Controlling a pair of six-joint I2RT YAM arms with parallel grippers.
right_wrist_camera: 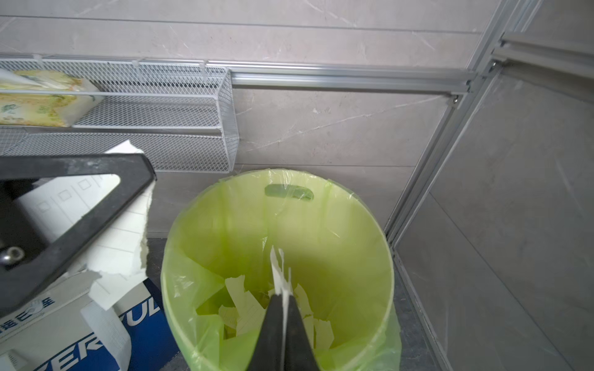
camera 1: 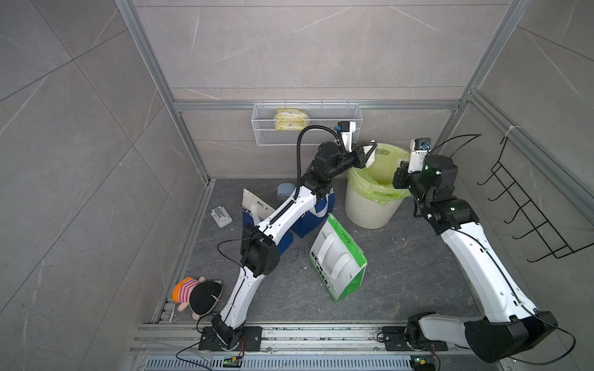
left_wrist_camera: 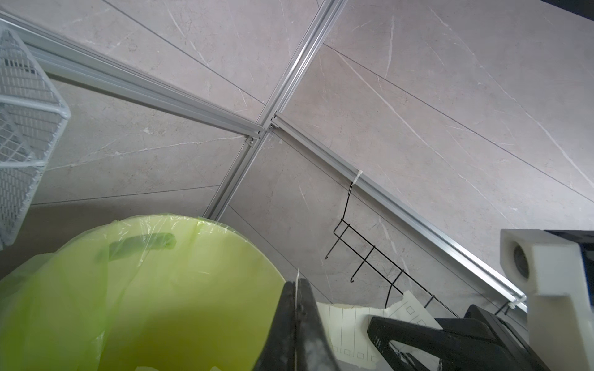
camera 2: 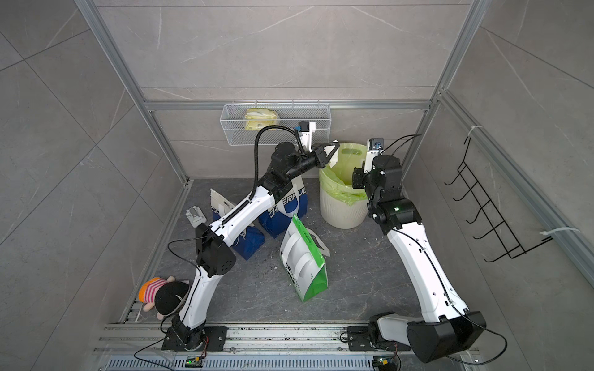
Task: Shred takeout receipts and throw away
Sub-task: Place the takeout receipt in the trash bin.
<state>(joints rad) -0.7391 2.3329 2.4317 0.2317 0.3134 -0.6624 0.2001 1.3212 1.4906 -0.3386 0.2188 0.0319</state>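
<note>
The left end effector hangs above the left rim of the waste bin. Its fingers are pressed together, pinching a torn receipt piece. This is white paper with faint ruled lines, small printed boxes and ragged edges. In both top views the piece sits just over the left edge of the bin's green liner.

The right end effector reaches over the bin's mouth from the right, and its wrist largely hides it in both top views. Its jaws are clamped on a second receipt scrap, which has the same lines and boxes and shows edge-on in the right wrist view. The 2 held pieces are apart, with open space between them. More paper shreds lie at the bottom of the bin, inside the liner.

The bin stands at the far right of the dark bench. Left of it, 2 blue-and-white bags stand partly behind the left arm. A green-and-white bag sits tilted in the middle of the bench.

A white mesh basket on the far wall holds a yellow tissue pack. A plush toy lies in the near left corner. A black wire rack hangs on the right wall.
</note>
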